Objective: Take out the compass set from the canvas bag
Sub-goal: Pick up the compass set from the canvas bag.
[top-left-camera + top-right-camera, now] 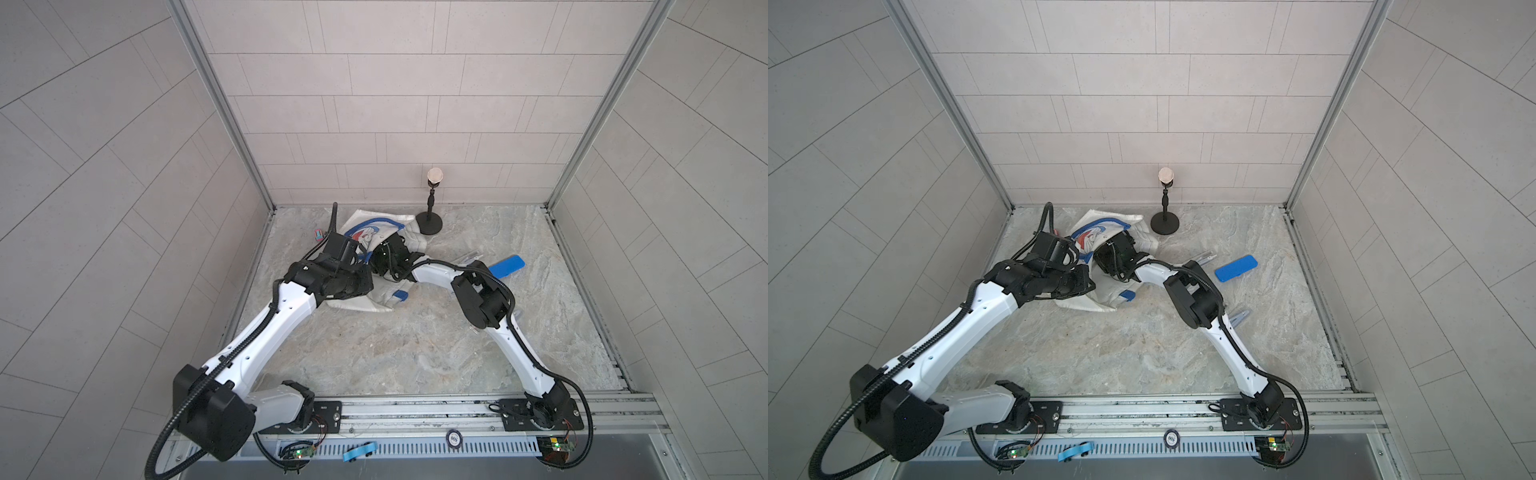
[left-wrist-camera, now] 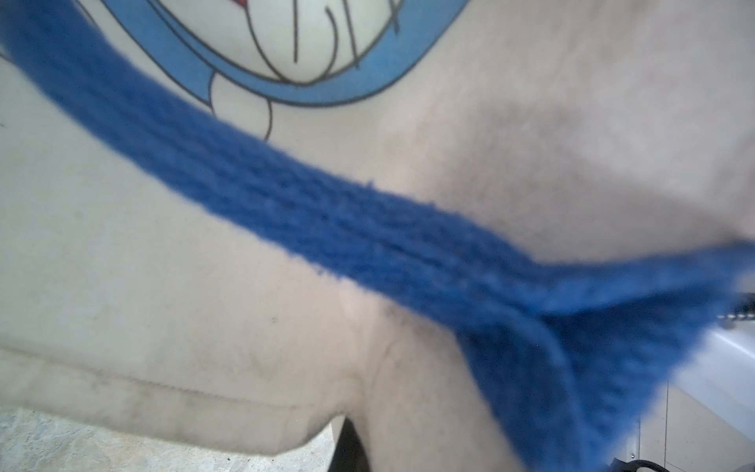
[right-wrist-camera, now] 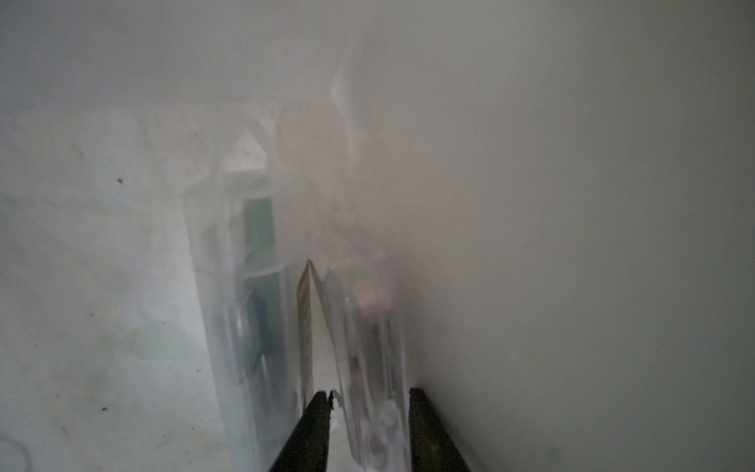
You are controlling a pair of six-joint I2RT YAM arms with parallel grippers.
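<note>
1. Canvas bag (image 1: 365, 303): limp off-white weave, creased and slumped on its side near the far left corner of the marbled surface (image 1: 415, 357). The cartoon print faces up, and the strap (image 2: 327, 220) is fuzzy blue webbing.
2. Left hand (image 1: 365, 277): pressed together at the bag's mouth. The strap crosses its wrist view, but the fingers are hidden, so I cannot tell what it pinches.
3. Right hand (image 3: 369, 393): inside the bag, with black fingers straddling the pink pack (image 3: 367, 327). I cannot tell whether they squeeze it.
4. Compass set: slim, glossy packs of hard clear plastic, probably slippery. Two lie freed on the surface beside the right arm, toward the right edge: far pack (image 1: 1204, 257) and near pack (image 1: 1241, 318). The pink pack and a green pack (image 3: 253, 286) are not yet out, so the task looks roughly half done.
</note>
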